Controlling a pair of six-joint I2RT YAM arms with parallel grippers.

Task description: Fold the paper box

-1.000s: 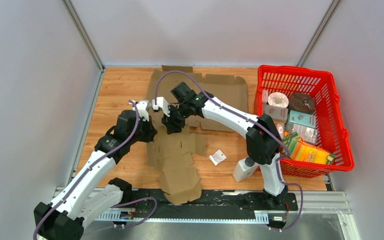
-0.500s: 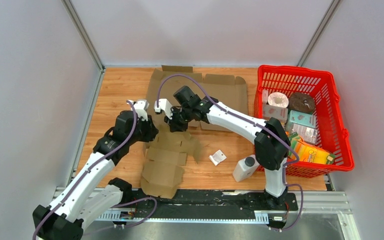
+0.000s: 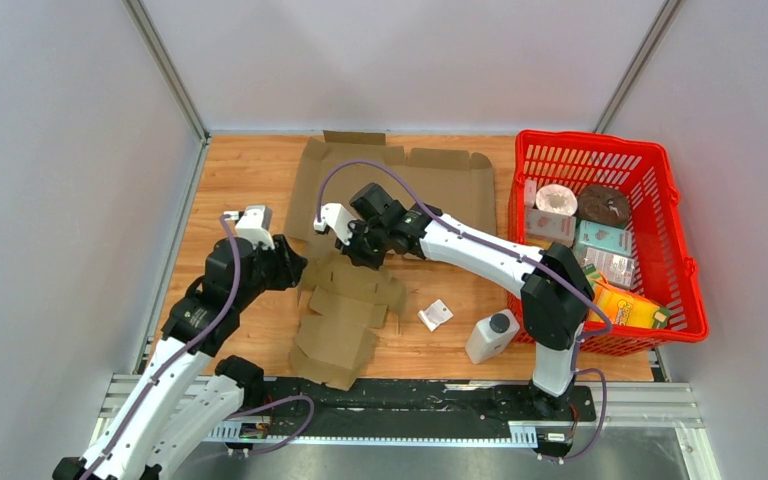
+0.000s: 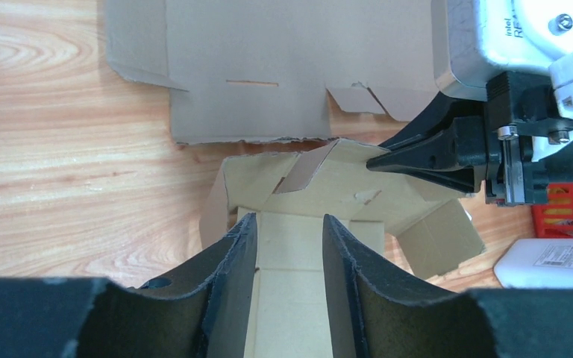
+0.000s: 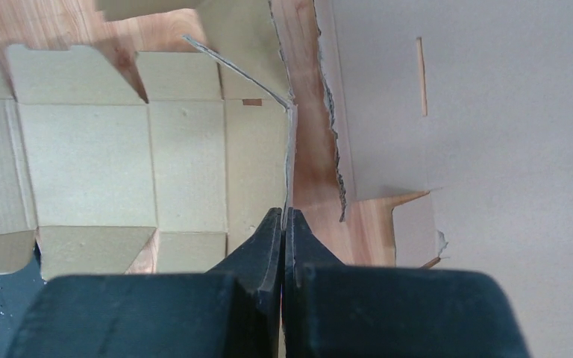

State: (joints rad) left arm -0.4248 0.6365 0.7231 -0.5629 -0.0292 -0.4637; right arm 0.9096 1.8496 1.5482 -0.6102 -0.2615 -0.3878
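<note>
Top external: flattened brown cardboard box blank (image 3: 345,310) lying on wooden table (image 3: 230,180) between the two arms, near end at the table's front edge, far flaps raised. Pinched at a thin upright flap on its far edge by right gripper (image 5: 284,216), black fingers pressed together on the card; flanked on its left by left gripper (image 4: 287,224), fingers spread apart with a box panel showing in the gap. Beyond, larger flat cardboard sheet (image 3: 400,185); off to the right, small white slip (image 3: 435,315), white bottle (image 3: 488,335) and red plastic basket (image 3: 685,300).
</note>
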